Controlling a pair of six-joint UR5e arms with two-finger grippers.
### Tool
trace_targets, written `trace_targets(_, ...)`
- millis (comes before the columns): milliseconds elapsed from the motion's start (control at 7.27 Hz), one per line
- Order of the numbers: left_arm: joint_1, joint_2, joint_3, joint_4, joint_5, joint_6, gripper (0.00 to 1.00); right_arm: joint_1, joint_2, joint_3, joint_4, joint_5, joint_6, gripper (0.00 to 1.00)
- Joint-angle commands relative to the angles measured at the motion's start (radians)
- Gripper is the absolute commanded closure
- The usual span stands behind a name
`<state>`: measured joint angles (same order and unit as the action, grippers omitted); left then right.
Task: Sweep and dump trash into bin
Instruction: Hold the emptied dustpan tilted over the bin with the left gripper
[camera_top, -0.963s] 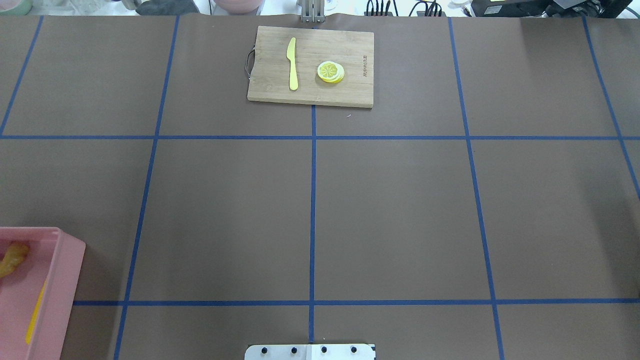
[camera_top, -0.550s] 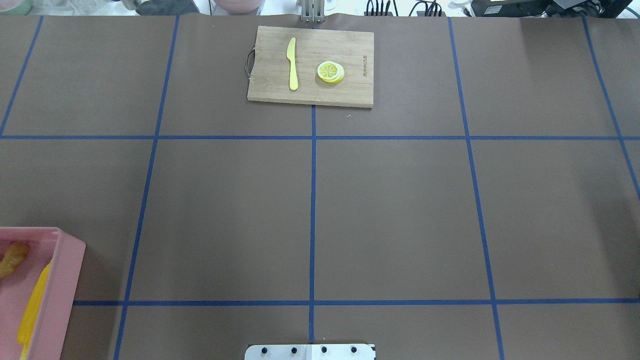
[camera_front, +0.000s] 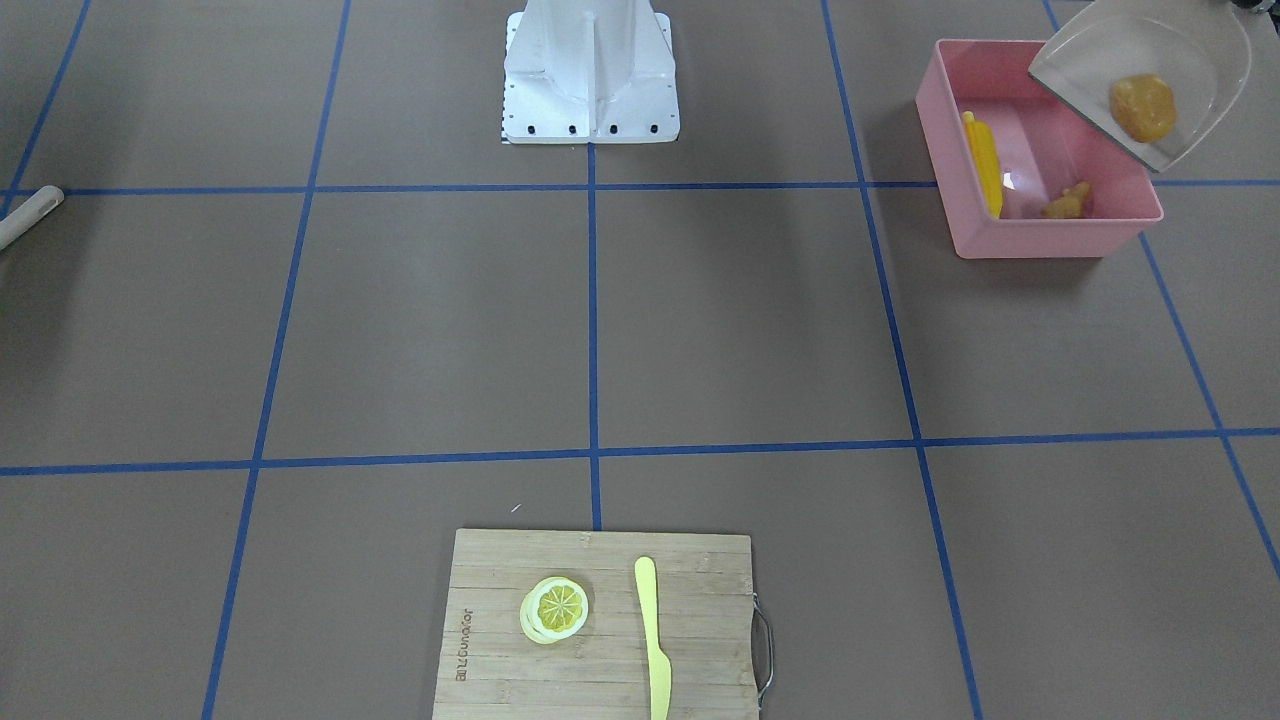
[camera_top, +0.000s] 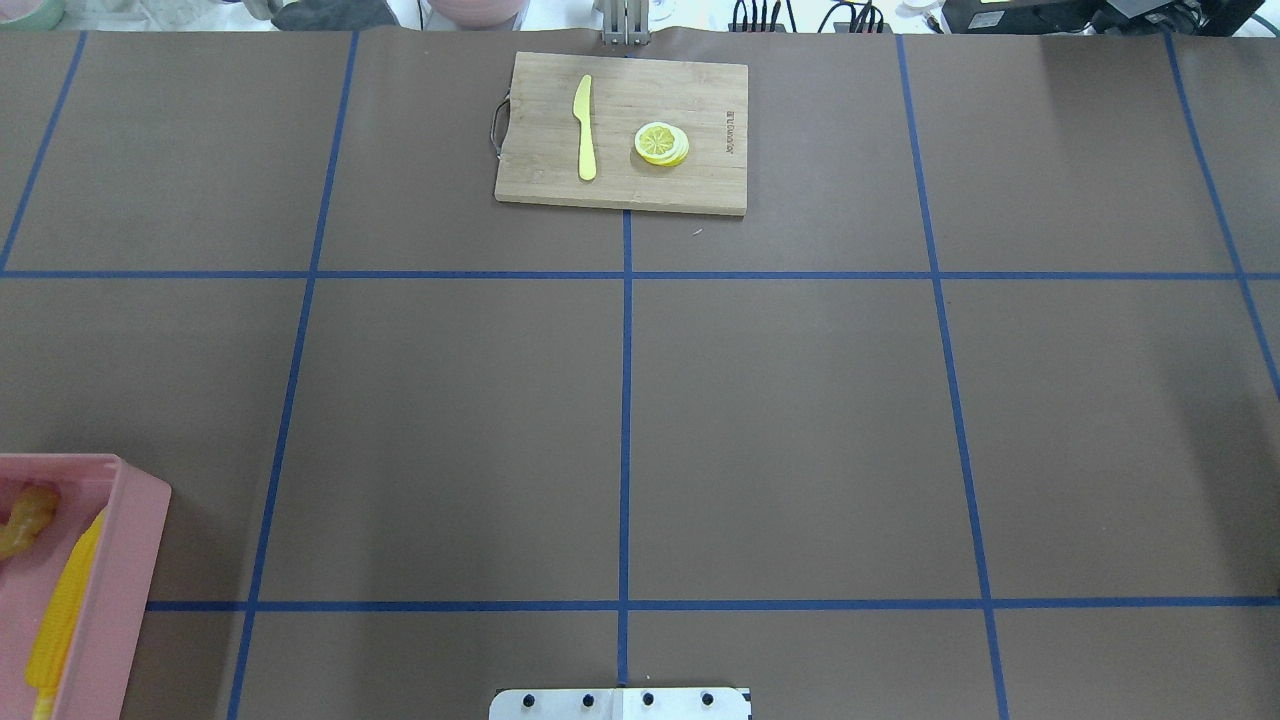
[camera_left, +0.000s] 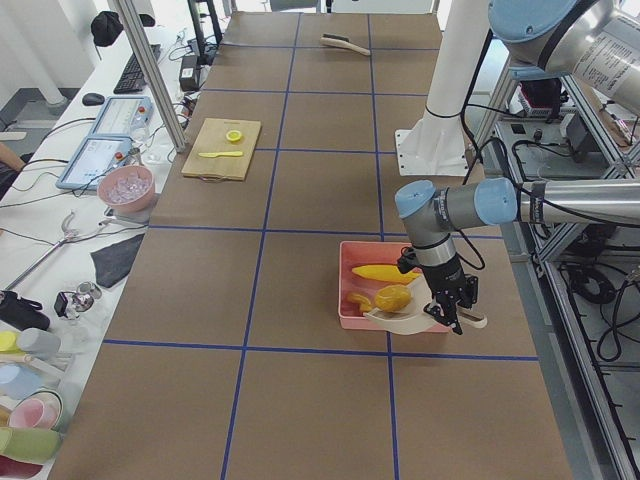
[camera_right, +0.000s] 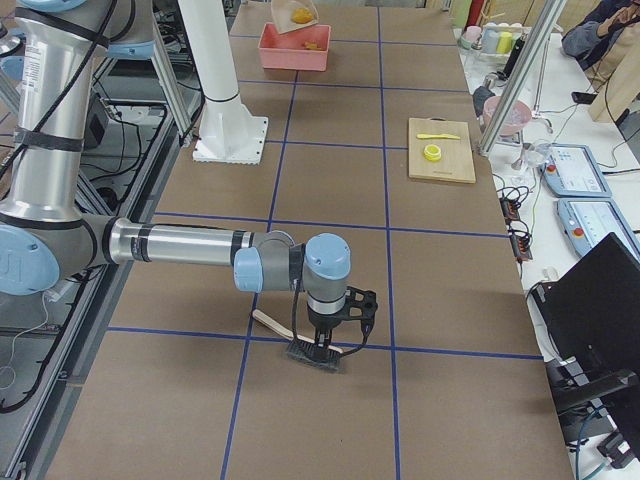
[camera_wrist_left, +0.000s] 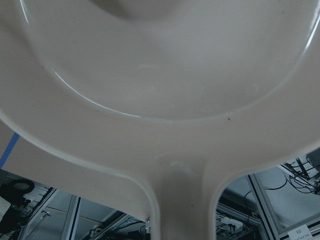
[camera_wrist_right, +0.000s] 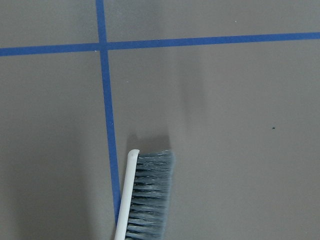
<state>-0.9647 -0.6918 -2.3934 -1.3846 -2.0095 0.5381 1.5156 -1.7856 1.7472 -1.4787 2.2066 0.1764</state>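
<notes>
In the pink rectangular plastic bin (camera_front: 1050, 245), the yellow corn cob (camera_front: 985, 175) is now lying beside the tan ginger root (camera_front: 1068, 202); only the orange-brown potato (camera_front: 1142, 107) is remaining in the tilted beige dustpan (camera_front: 1200, 60). The left gripper (camera_left: 445, 315) is closed on the dustpan handle; closure of the right gripper (camera_right: 325, 345) cannot be told.

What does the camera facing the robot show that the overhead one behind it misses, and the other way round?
Only the front-facing view shows the dustpan holding the potato, tilted above the bin, plus the whole bin. Only the overhead view shows cables beyond the far edge of the table. Both show the corn cob and ginger root inside the bin, and the cutting board with the knife and lemon slice.
</notes>
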Motion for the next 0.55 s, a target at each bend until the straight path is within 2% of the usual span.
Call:
trace_targets(0, 0.004, 0.0, -0.003, 0.009, 0.0, -0.003, 1.0, 0.0, 0.0, 0.0, -0.002, 0.005, -0.002, 0.0)
trace_targets(413, 0.004, 0.003, -0.01, 0.05, -0.002, 0.003, 1.0, 0.0, 0.0, 0.002, 0.005, 0.013, -0.002, 0.0)
